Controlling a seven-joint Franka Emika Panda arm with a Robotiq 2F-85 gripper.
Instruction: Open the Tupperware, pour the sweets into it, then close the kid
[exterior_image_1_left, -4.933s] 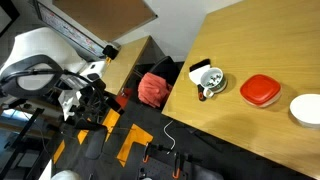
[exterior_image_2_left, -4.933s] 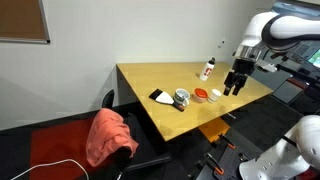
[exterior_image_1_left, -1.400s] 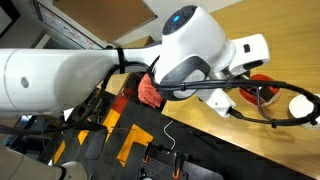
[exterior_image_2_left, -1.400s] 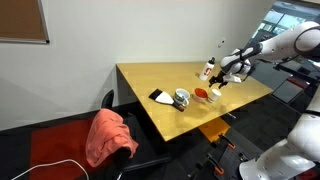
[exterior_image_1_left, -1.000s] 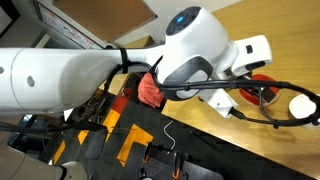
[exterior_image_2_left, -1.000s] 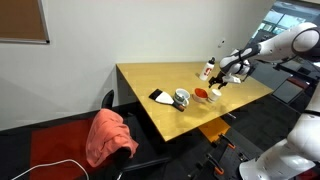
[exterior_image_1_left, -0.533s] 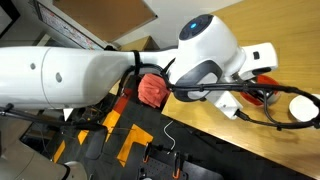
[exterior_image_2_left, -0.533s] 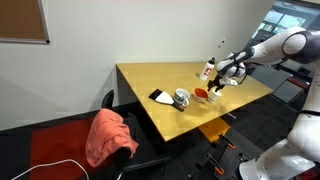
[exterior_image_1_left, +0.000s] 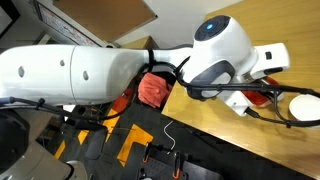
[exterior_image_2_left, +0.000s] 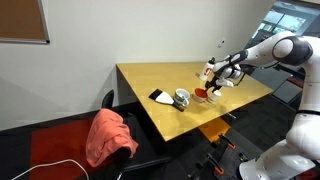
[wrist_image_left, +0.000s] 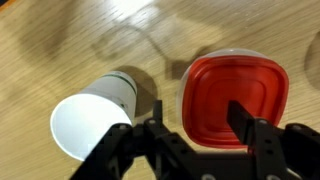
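Note:
The Tupperware is a clear tub with a red lid (wrist_image_left: 236, 92), shut, on the wooden table. It also shows in an exterior view (exterior_image_2_left: 203, 94). In the other exterior view the arm hides about half of it. My gripper (wrist_image_left: 200, 120) is open and hovers just above the lid's near edge, one finger over the lid and one on the table side. It holds nothing. It also shows in an exterior view (exterior_image_2_left: 213, 83). A mug (exterior_image_2_left: 181, 98) that seems to hold the sweets stands further along the table.
A white cup (wrist_image_left: 93, 122) stands close beside the red lid. A flat black and white object (exterior_image_2_left: 158, 96) lies by the mug. A white bottle (exterior_image_2_left: 208, 68) stands behind the gripper. A red cloth (exterior_image_2_left: 108, 133) hangs on a chair.
The arm has swung in from the table's end over the red-lidded tub. In the last second the gripper moved a little closer to the lid, still open.

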